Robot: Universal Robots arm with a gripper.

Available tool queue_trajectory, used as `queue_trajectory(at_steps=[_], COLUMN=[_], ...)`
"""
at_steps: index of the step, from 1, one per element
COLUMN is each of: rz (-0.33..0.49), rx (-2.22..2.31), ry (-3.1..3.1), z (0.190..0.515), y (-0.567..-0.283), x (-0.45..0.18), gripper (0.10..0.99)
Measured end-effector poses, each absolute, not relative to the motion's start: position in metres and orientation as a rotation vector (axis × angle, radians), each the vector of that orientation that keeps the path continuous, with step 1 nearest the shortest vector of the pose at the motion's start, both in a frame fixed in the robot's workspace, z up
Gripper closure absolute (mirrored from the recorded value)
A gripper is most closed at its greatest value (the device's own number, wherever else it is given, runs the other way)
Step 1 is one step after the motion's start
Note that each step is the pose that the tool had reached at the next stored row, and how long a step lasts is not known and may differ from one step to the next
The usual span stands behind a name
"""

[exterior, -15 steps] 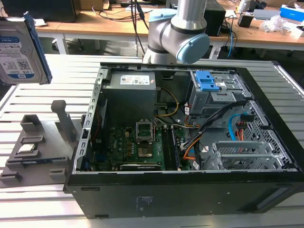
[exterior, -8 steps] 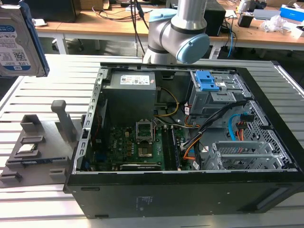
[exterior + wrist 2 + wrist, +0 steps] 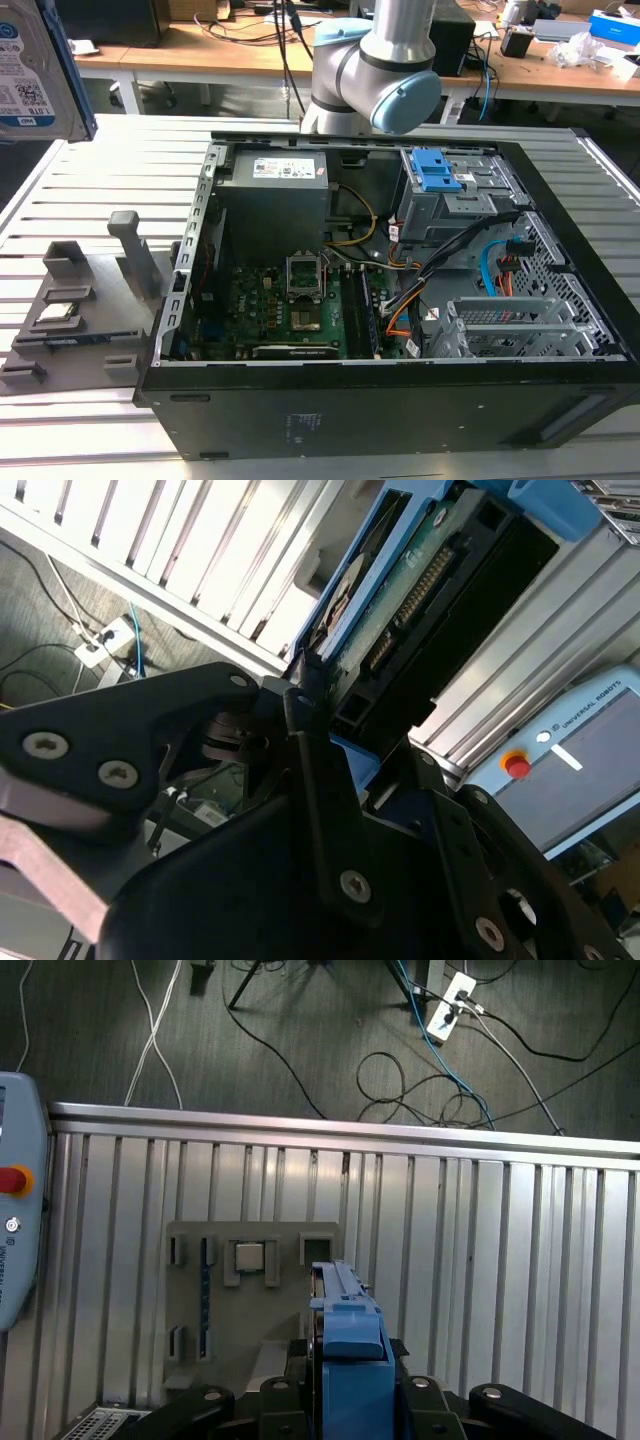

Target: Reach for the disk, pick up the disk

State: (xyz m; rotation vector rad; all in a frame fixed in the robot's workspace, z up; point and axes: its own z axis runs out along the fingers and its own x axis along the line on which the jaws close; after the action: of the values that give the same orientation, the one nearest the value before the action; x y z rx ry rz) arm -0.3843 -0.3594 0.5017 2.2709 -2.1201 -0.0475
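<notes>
one disk (image 3: 345, 1305), one tool (image 3: 352, 1390) — the tool points downward, clamped on the disk, holding it on edge well above the slatted worktop (image 3: 500, 1260).

Open air lies between the gray holder (image 3: 90, 290) and the tool (image 3: 348, 1352) gripping the disk (image 3: 30, 70) above. Beside the holder, the computer case (image 3: 400, 410) blocks the surface (image 3: 120, 165).

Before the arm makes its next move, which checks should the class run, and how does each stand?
1. Hold: the claw is shut on the disk: ok.
2. Clearance: the disk hangs apart from the grey fixture: ok.
3. Firmness of the hold against slipping: cannot tell.
4. Bystander part: the processor chip rests in the grey fixture: ok.
5. Obstacle: the open computer case lies apart from the disk: ok.
</notes>
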Motion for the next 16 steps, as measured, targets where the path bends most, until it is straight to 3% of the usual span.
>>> queue_trajectory(at_steps=[16], rz=[-0.047], rx=[2.271], ry=[-2.120], z=[0.502], y=[-0.359], x=[-0.358], gripper=[0.718])
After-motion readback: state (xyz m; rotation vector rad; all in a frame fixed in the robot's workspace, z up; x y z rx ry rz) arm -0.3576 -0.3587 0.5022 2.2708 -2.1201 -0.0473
